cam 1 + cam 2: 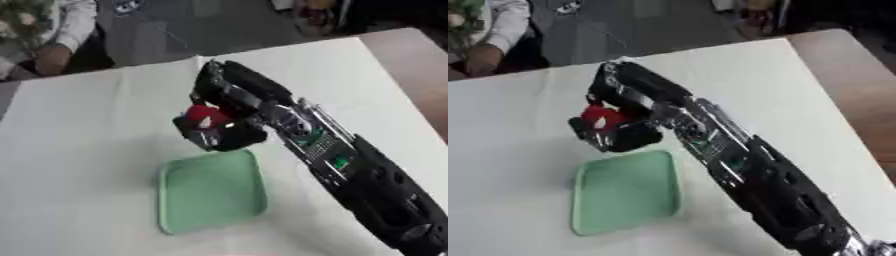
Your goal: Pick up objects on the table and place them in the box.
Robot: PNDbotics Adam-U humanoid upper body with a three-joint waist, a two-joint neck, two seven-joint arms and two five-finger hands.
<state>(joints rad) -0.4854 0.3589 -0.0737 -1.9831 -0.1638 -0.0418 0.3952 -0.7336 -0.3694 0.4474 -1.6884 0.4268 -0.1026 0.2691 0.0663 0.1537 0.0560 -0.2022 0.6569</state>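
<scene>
Right hand [219, 125], fingers curled round a small red obj [203, 116], hangs high above the green tray, tray lying on the desk [79, 150].

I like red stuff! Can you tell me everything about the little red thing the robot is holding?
The red object is small and rounded, with a pale spot on its front; what it is cannot be told. It looks smooth and a bit shiny. The right hand has its black fingers curled round it, hiding most of it and holding it off the white table. It hangs high above the green tray, not in it yet.
</scene>
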